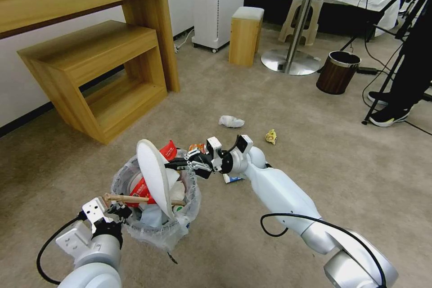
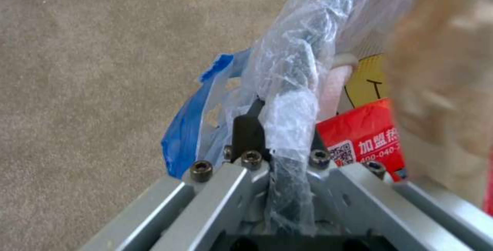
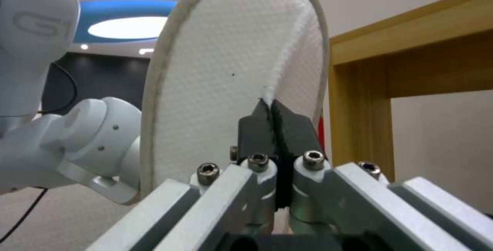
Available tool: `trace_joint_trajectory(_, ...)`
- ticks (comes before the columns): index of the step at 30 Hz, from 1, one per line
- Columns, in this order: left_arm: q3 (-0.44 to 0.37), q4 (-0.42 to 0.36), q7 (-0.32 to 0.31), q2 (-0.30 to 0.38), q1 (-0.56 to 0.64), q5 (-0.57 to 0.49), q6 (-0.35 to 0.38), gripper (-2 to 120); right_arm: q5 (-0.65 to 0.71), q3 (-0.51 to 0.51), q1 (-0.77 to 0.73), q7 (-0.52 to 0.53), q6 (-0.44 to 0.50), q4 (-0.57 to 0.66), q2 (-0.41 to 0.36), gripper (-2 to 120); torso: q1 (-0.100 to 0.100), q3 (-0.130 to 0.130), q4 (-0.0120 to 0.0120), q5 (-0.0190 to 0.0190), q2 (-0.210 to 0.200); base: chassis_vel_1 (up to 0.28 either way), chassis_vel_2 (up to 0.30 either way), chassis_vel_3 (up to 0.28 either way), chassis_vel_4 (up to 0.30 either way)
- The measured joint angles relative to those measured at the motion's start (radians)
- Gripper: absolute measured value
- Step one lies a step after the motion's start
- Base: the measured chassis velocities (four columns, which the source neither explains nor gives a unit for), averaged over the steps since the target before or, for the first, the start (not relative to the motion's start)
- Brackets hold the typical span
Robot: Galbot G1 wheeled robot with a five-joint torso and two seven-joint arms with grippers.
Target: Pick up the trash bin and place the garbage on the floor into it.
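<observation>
- The left gripper (image 1: 120, 210), low at the frame's left, is clamped on the bag-covered rim of the small round trash bin lined with translucent plastic (image 1: 155, 229), which sits at lower centre on the beige short-pile carpet (image 1: 315, 153).
- The right gripper (image 1: 180, 164), at mid-frame, pinches a flat white slipper (image 1: 154, 175) by a fold in the middle of its face (it stands upright over the bin's mouth).
- A crumpled white tissue (image 1: 231, 121) and a small yellow wad (image 1: 271, 136) lie just above centre.
</observation>
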Motion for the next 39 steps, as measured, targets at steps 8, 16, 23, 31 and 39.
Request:
trace_joint_trajectory(8,-0.002,-0.003,0.0,0.0,0.005,0.001,0.0,1,-0.049,0.014,0.017,0.001,0.019,-0.051,0.016,0,0.0,0.0,0.0001,-0.0001,0.0,0.0,0.0,0.0,0.0)
trace_joint_trajectory(16,-0.002,-0.004,0.0,-0.003,0.006,0.004,-0.002,1,-0.124,0.024,0.015,0.042,0.04,-0.076,0.022,28,0.0,0.0,0.0,0.0,0.0,0.0,0.0,0.0,0.0)
trace_joint_trajectory(23,-0.001,-0.002,0.001,-0.005,0.005,0.006,-0.003,1,-0.155,0.014,-0.008,0.247,0.052,0.032,-0.001,57,0.0,0.0,0.0,0.0,0.0,0.0,0.0,0.0,0.0)
trace_joint_trajectory(31,-0.003,-0.001,0.001,-0.003,0.003,0.006,-0.004,1,-0.126,0.017,-0.034,0.478,0.069,0.199,-0.048,86,0.0,0.0,0.0001,0.0001,0.0,0.0,0.0,0.0,0.0)
trace_joint_trajectory(39,-0.015,-0.007,0.0,0.007,0.003,-0.001,-0.002,1,-0.043,0.157,-0.111,0.722,0.082,0.393,-0.135,100,0.0,0.0,0.0,0.0003,0.0,0.0,0.0,0.0,0.0)
